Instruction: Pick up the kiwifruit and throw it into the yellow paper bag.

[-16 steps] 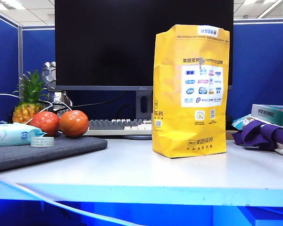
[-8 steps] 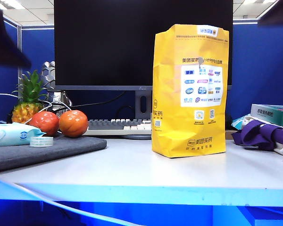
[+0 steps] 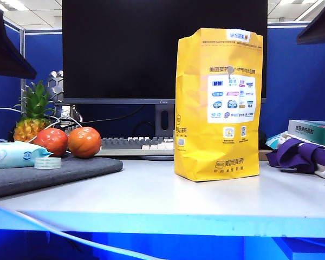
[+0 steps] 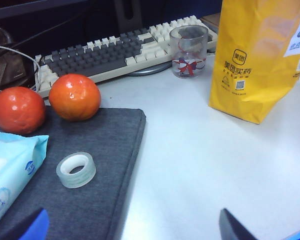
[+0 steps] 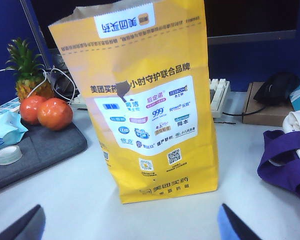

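The left tool is hanging high at the counter's left, fingers wide apart, having entered since a second ago. The tall yellow paper bag is standing upright mid-counter, unmoved. The right tool, fingers spread, is hovering before it.

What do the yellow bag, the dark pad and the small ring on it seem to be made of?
Bag: matte paper, judging by its creases and folded top. Pad: grey woven fabric or felt, by its fine texture. Ring: likely clear plastic tape, translucent and glossy.
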`<state>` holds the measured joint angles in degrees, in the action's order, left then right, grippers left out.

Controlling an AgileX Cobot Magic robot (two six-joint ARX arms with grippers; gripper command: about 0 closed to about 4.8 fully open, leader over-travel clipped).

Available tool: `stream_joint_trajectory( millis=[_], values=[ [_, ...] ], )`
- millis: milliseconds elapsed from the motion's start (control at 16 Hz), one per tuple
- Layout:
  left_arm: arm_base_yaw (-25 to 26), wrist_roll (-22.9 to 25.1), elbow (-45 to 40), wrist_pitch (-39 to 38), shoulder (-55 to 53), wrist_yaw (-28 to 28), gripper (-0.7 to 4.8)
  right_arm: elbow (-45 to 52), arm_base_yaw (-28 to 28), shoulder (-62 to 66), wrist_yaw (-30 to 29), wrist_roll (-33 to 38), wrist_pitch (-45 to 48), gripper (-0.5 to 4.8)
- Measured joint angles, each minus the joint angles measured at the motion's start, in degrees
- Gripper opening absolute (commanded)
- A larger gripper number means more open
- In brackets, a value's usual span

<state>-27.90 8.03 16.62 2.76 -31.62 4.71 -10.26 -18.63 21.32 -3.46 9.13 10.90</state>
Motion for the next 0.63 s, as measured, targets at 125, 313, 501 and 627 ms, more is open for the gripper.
stream_joint_trajectory(
  millis=[125,313,501,627],
  values=[
    [0.0,0.0,-0.3,0.0,0.6,-0.2,4.79,1.0,-0.4,-1.8,0.5,0.0,0.1,4.79],
    [0.0,0.0,-3.1,-0.1,8.2,-0.8,4.79,5.8,-0.4,-9.2,0.2,0.0,0.1,4.79],
    [0.0,0.0,-6.7,-0.4,19.3,-0.9,4.79,9.7,-0.4,-18.1,0.1,0.0,-1.3,4.79],
    [1.4,0.0,-8.5,-1.3,27.5,-1.0,4.79,9.7,-0.2,-21.0,0.0,-0.1,-1.8,4.79]
  ],
)
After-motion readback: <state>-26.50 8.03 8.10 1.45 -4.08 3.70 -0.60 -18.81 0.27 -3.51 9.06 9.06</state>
